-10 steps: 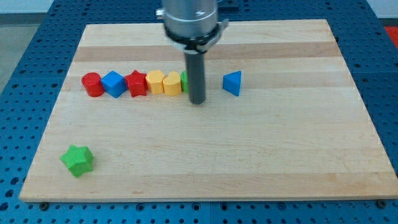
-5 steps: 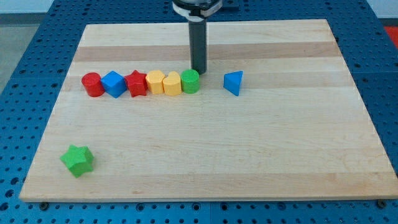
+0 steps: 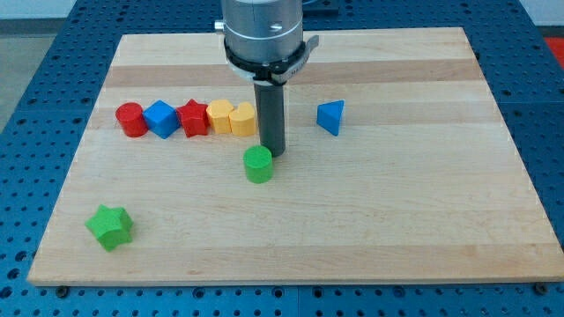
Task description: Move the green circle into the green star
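Note:
The green circle (image 3: 258, 164) lies on the wooden board below the row of blocks, apart from them. My tip (image 3: 272, 155) rests just above and to the right of it, touching or nearly touching its upper right edge. The green star (image 3: 110, 226) sits near the board's bottom left corner, far from the circle.
A row stands at the upper left: a red circle (image 3: 131, 119), a blue block (image 3: 162, 118), a red star (image 3: 193, 118), a yellow block (image 3: 219, 115) and a yellow heart-like block (image 3: 243, 118). A blue triangle (image 3: 330, 116) sits to the right of my rod.
The green circle has left the right end of the row and moved down and slightly left. My tip came from above the row down to just behind the circle.

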`<state>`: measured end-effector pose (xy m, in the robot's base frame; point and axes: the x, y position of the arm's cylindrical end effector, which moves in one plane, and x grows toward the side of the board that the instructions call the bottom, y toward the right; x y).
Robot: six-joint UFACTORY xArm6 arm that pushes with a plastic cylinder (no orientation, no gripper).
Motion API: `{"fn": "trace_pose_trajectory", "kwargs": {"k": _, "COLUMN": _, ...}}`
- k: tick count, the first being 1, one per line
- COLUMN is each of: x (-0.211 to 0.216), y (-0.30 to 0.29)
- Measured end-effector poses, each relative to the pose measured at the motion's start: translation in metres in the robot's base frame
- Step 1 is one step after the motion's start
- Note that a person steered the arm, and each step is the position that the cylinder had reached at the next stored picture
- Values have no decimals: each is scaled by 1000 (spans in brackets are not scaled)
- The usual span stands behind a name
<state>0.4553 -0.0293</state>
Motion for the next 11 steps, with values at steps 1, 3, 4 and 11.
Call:
{"fn": "trace_pose_trajectory", "kwargs": {"k": 1, "x": 15, "y": 0}}
{"fn": "trace_pose_trajectory", "kwargs": {"k": 3, "x": 46, "y": -3}}
{"fn": "trace_pose_trajectory", "kwargs": {"k": 4, "x": 59, "y": -16}}
{"fn": "trace_pose_trajectory", "kwargs": {"k": 11, "x": 95, "y": -125}}
